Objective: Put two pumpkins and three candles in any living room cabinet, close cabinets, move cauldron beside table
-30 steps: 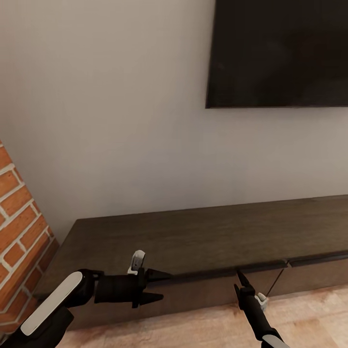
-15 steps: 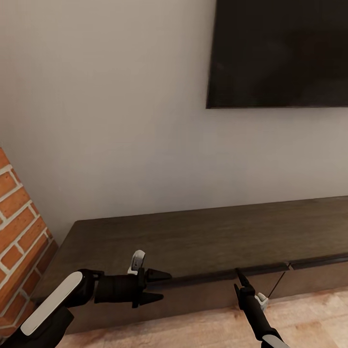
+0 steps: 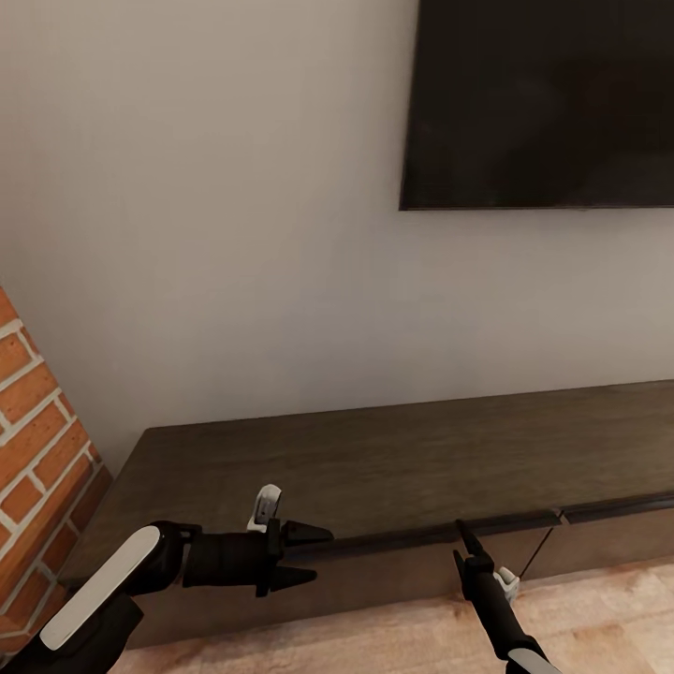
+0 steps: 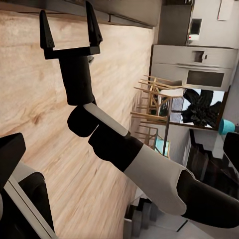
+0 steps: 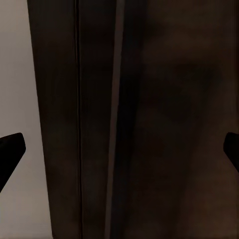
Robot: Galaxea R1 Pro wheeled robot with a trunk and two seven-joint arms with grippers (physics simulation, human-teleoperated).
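The cabinet (image 3: 393,463) is a long, low dark-brown unit under the wall. Its drawer fronts are shut, with a seam between two of them. My right gripper (image 3: 461,541) points up near the right end of the drawer front left of the seam. It is open, with a wide gap between its fingers in the left wrist view (image 4: 68,27). The right wrist view faces the dark cabinet front (image 5: 164,99) from close up. My left gripper (image 3: 320,555) hovers open before the cabinet's left part, holding nothing. The pumpkins, candles, cauldron and table are out of view.
A black TV (image 3: 543,103) hangs on the pale wall above the cabinet. A brick wall (image 3: 37,449) closes off the left side. Wooden floor (image 3: 599,608) runs along the cabinet's front. Far off, dining chairs (image 4: 152,107) and kitchen units (image 4: 196,64) stand.
The head view has shifted slightly, so the brick wall sits a little further left. Both grippers keep their places at the cabinet front.
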